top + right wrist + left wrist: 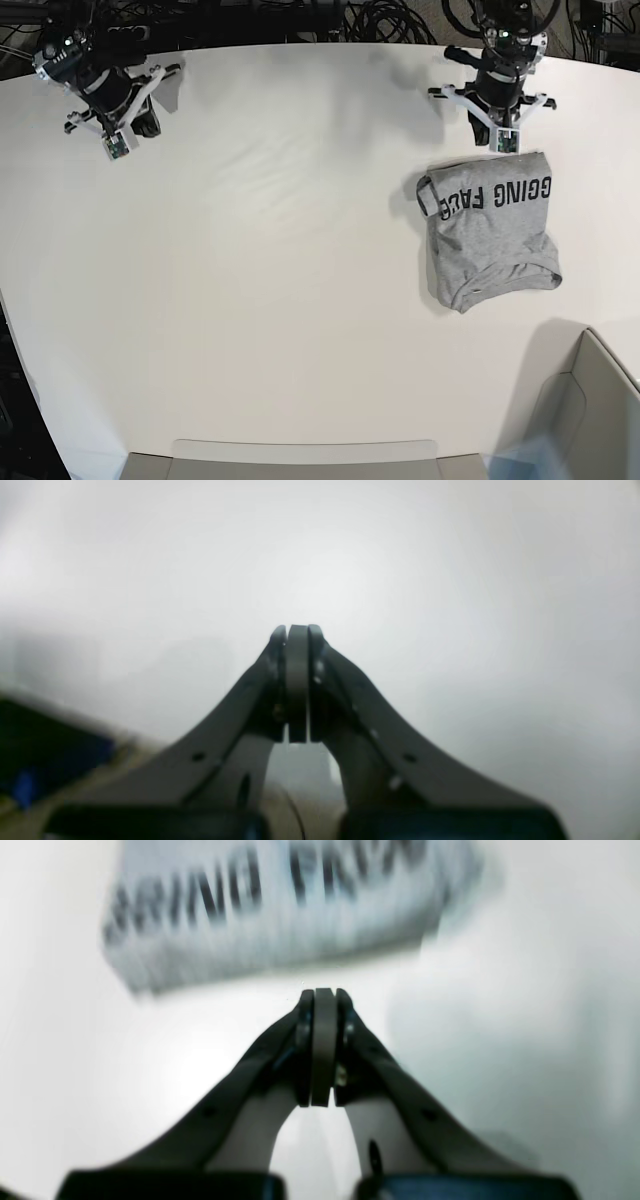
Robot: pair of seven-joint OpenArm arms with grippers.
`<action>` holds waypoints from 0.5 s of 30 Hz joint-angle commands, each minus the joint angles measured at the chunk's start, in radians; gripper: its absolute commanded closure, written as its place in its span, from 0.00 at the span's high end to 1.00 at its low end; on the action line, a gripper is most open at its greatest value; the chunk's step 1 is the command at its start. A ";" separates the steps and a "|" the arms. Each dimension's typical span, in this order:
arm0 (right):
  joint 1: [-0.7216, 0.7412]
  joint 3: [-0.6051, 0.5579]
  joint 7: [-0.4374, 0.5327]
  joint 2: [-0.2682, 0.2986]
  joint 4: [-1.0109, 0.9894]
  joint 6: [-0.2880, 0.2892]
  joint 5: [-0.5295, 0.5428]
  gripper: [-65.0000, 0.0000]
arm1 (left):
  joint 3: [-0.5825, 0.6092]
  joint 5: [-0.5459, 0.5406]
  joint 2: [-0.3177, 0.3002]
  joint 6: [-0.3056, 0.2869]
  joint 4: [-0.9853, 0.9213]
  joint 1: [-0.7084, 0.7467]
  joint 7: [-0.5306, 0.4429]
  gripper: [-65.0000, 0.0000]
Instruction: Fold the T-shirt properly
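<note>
- Base view: the folded T-shirt (490, 240) lay just beyond the left gripper (507, 140), whose jaws were pressed together, empty.
- Right gripper (117, 147), likewise closed on nothing, sat well apart from it.

You have a broad white counter (250, 250) filling nearly all of the base view, its surface showing faint ripples and soft shadows toward the middle. Along its far edge you see a tangle of black cables (300, 15) running behind the surface. At the near right corner stands a grey box (590, 410) with an open top, one wall angled toward you. Along the near edge lies a flat grey panel (300, 460), partly cut off by the frame. In the right wrist view you can make out a blurred dark shape with a blue patch (45, 750) at the lower left; what it is cannot be told.
</note>
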 commanded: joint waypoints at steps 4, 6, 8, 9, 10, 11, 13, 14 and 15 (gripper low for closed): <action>-0.159 0.033 0.015 0.021 0.016 0.000 0.013 0.00 | -0.005 0.002 -0.006 0.003 0.020 0.103 -0.015 0.00; -0.244 0.046 0.015 0.021 0.016 0.000 0.013 0.00 | -0.005 0.002 -0.007 0.003 0.020 0.167 -0.013 0.00; -0.323 0.059 0.014 0.022 0.016 0.000 0.013 0.00 | -0.005 0.002 -0.009 0.003 0.020 0.235 -0.013 0.00; -0.363 0.068 0.014 0.024 0.016 0.000 0.013 0.00 | -0.005 0.002 -0.009 0.003 0.020 0.269 -0.013 0.00; -0.395 0.069 0.014 0.038 0.016 0.000 0.013 0.00 | -0.005 0.004 -0.009 0.003 0.020 0.299 -0.013 0.00; -0.422 0.062 0.014 0.048 0.014 0.000 0.013 0.00 | -0.005 0.004 -0.009 0.004 0.020 0.327 -0.011 0.00; -0.468 0.046 0.014 0.059 0.011 0.000 0.013 0.00 | -0.005 0.004 -0.009 0.010 0.020 0.381 0.001 0.00; -0.479 0.037 0.014 0.061 0.010 0.000 0.013 0.00 | -0.005 0.004 -0.009 0.026 0.019 0.399 0.022 0.00; -0.488 0.029 0.012 0.064 0.007 0.000 0.008 0.00 | -0.005 0.004 -0.009 0.046 0.017 0.414 0.044 0.00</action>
